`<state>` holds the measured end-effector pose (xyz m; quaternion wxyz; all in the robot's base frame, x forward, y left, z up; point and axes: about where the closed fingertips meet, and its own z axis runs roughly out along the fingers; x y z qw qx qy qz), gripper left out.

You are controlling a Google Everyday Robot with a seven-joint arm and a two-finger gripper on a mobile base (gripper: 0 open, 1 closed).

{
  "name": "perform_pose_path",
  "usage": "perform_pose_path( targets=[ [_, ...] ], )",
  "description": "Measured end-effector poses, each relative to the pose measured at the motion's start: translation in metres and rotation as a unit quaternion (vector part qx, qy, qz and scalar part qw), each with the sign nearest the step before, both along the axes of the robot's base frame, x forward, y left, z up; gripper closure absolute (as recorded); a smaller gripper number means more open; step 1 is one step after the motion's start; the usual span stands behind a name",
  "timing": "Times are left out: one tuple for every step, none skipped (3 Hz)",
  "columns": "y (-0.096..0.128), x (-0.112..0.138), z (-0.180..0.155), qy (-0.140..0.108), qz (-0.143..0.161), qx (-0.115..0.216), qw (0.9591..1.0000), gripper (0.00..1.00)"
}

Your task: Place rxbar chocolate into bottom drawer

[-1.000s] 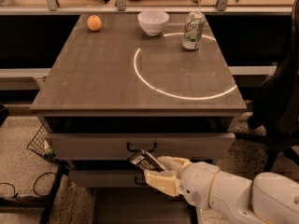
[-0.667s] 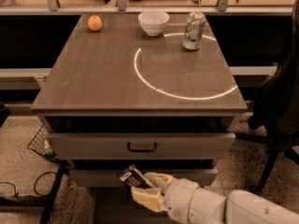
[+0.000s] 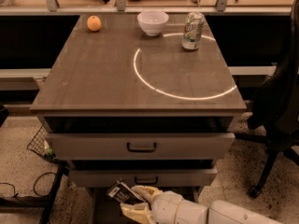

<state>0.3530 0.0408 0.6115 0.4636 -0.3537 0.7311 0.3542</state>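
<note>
My gripper (image 3: 133,200) is low at the front of the cabinet, below the two upper drawers, shut on the rxbar chocolate (image 3: 120,192), a dark shiny bar with pale markings that sticks out up and to the left of the pale fingers (image 3: 145,192). The bottom drawer (image 3: 100,209) shows only as a dark opening under the middle drawer (image 3: 142,177), partly hidden by my arm. The bar is held over its right part.
On the cabinet top (image 3: 93,78) stand an orange (image 3: 94,23), a white bowl (image 3: 153,22) and a green soda can (image 3: 192,30). The top drawer (image 3: 140,146) is slightly open. A dark office chair (image 3: 278,111) is at the right, a wire basket (image 3: 41,143) and cables at the left.
My gripper has moved down and to the left with the bar, from in front of the middle drawer to below it.
</note>
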Motion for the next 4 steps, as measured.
perform_pose_path(
  targets=[
    [0.007,0.006,-0.009,-0.016,0.011,-0.007,0.9998,1.0],
    [0.008,0.039,-0.076,-0.014,0.014,-0.044,0.9988,1.0],
    [0.004,0.055,-0.161,-0.003,0.031,-0.062,0.9976,1.0],
    [-0.003,0.053,-0.238,0.011,0.039,-0.089,0.9952,1.0]
  ],
)
